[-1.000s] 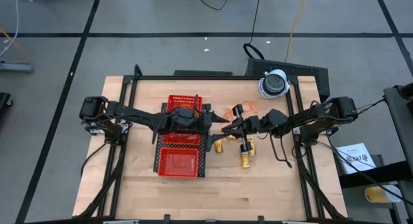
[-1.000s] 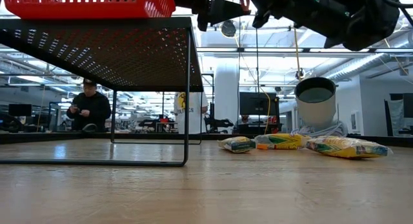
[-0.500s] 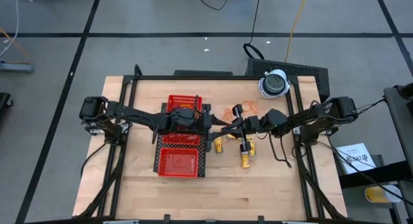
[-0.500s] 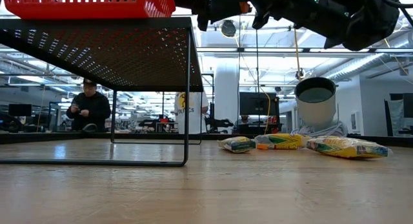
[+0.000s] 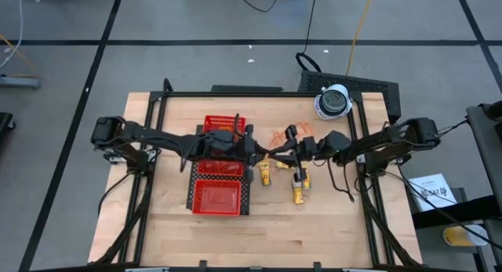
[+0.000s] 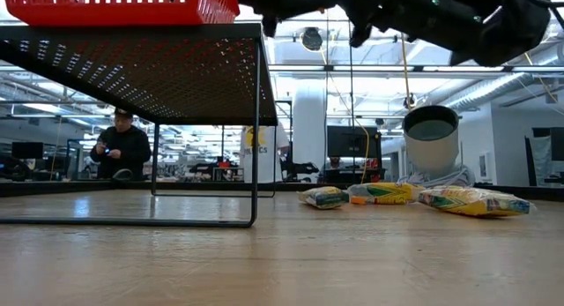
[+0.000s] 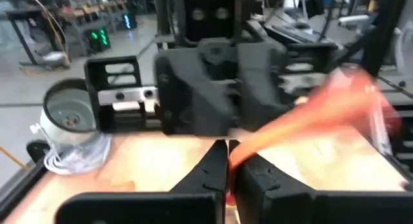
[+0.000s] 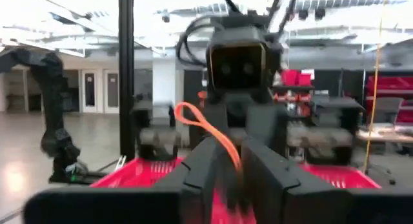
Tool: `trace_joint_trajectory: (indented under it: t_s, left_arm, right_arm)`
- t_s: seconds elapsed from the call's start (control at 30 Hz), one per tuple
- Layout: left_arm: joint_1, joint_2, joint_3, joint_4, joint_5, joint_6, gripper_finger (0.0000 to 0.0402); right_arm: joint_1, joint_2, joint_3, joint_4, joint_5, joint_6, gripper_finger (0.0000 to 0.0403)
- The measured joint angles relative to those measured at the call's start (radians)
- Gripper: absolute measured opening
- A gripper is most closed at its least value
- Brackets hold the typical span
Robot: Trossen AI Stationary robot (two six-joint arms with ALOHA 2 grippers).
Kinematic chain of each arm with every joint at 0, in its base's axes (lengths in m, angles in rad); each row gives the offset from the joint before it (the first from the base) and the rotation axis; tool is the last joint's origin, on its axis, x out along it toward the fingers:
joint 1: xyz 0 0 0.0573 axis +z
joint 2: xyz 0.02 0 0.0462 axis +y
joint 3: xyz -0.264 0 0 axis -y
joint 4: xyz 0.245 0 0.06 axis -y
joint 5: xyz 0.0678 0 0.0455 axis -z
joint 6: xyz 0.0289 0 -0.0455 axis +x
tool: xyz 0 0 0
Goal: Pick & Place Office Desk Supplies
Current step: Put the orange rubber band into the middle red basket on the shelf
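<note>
Beside the tray on the table, both grippers meet; left gripper pinches one orange band as right gripper opens to let it go, seemingly a handover.

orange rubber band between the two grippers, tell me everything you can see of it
The orange rubber band is a thin, soft orange loop held up in the air between the two arms, beside the red mesh tray. The right gripper is opening to let go of one end, its loop curling up above the fingertips. The left gripper is shut on it, where it shows as a blurred orange streak.
</note>
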State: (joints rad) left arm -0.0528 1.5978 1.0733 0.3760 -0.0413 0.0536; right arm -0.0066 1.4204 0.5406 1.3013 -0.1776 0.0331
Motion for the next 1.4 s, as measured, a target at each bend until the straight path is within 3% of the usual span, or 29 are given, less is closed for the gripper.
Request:
trace_joint_trajectory:
  t_s: [0.2, 0.43, 0.6, 0.77, 0.97, 1.23, 1.4]
  left_arm:
    - [-0.001, -0.108, 0.001, -0.19, 0.023, -0.012, 0.0015]
    - [-0.01, -0.215, -0.037, -0.332, 0.02, -0.041, 0.0011]
    - [-0.015, -0.311, -0.149, -0.374, 0.0, -0.117, 0.0005]
    - [-0.017, -0.418, -0.245, -0.489, -0.094, -0.256, 0.0013]
    - [-0.031, -0.506, -0.279, -0.588, -0.142, -0.359, 0.0007]
    - [-0.04, -0.521, -0.279, -0.598, -0.144, -0.407, 0.0079]
    - [-0.04, -0.521, -0.279, -0.6, -0.162, -0.432, 0.0148]
  right_arm:
    - [-0.023, -0.137, -0.08, -0.076, -0.002, 0.0, 0.0111]
    - [-0.027, -0.262, -0.189, -0.074, 0.064, 0.0, 0.0125]
    - [-0.027, -0.295, -0.228, -0.075, 0.129, -0.004, 0.0119]
    - [-0.028, -0.303, -0.24, -0.079, 0.13, -0.021, 0.0117]
    - [-0.028, -0.297, -0.241, -0.084, 0.141, -0.05, 0.012]
    - [-0.028, -0.296, -0.24, -0.101, 0.155, -0.052, 0.0121]
    - [-0.028, -0.296, -0.24, -0.11, 0.155, -0.046, 0.0122]
